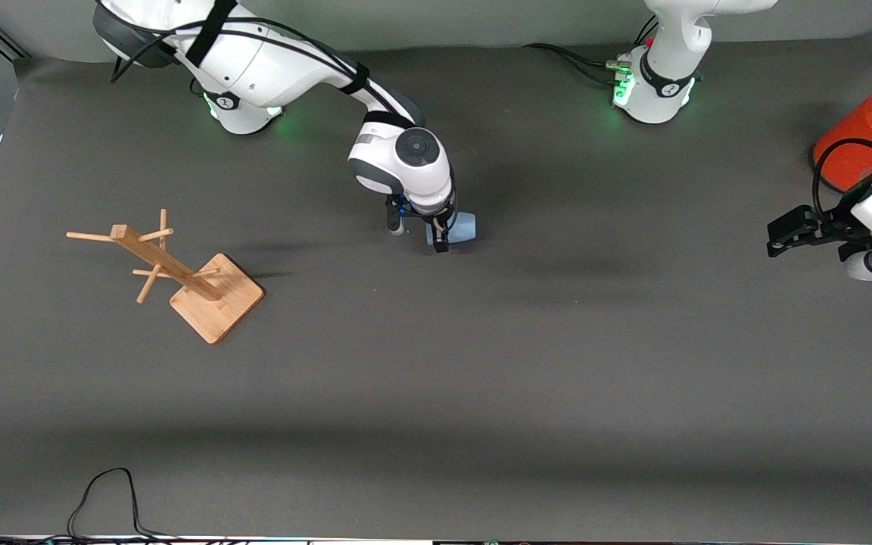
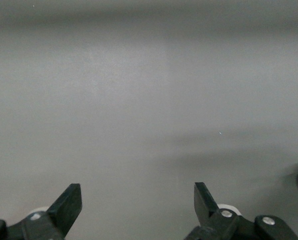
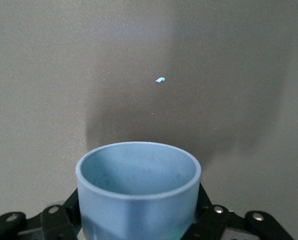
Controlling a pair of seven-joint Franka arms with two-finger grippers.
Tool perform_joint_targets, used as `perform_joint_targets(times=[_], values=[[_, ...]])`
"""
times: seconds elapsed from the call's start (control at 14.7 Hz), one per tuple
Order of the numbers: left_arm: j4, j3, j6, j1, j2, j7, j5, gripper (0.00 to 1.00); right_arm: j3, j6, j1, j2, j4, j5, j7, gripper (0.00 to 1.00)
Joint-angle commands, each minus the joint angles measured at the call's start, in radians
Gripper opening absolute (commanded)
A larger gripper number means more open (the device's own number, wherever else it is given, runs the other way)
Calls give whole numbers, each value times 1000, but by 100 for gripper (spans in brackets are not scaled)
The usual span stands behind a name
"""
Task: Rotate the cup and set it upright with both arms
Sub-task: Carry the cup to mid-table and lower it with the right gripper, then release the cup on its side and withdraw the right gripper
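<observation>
Right hand (image 1: 419,231), reaching down from its arm at mid-bench, is clamped on the pale-blue cup (image 1: 460,227), one black finger (image 1: 441,241) pressed across the cup's side. From the front the cup appears tipped sideways, its body pointing toward the left arm's end of the bench; whether it rests on the grey bench (image 1: 436,393) or hangs just above cannot be told. The right wrist view looks straight into the cup's open mouth (image 3: 138,172), the hand's jaws closed around it low on the wall, which suggests a hold chosen to leave the other end free for a partner.

Nearer the front camera than the cup, toward the right arm's end, stands a wooden mug tree (image 1: 179,272) on its square base, well apart from the action.

Left hand (image 1: 799,231) waits over the bench at its own end, fingers (image 2: 66,205) spread wide and holding nothing, apparently poised for a handover. Beside it, farther from the camera, sits an orange-red can (image 1: 856,140) with a grey lid. The uprighting looks not yet done.
</observation>
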Motion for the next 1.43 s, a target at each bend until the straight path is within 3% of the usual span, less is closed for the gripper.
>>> perform_joint_targets(times=[0.0,0.2,0.54,0.75,0.95,1.09,1.36], values=[[9,0,1,0,1,6,9,100,-6,7,18,16,24,-50,90,82],[9,0,1,0,1,6,9,100,-6,7,23,14,30,-50,90,100],[9,0,1,2,1,6,9,100,1,-8,12,-6,59,-49,72,100],[9,0,1,0,1,6,9,100,30,-93,6,-67,90,-35,46,100],[9,0,1,2,4,6,9,100,133,-199,-80,-78,160,-27,-51,100],[9,0,2,7,4,6,9,100,165,-265,-123,-80,231,20,-161,100],[9,-2,-2,10,1,4,10,100,159,-413,-190,-116,367,178,-511,100]])
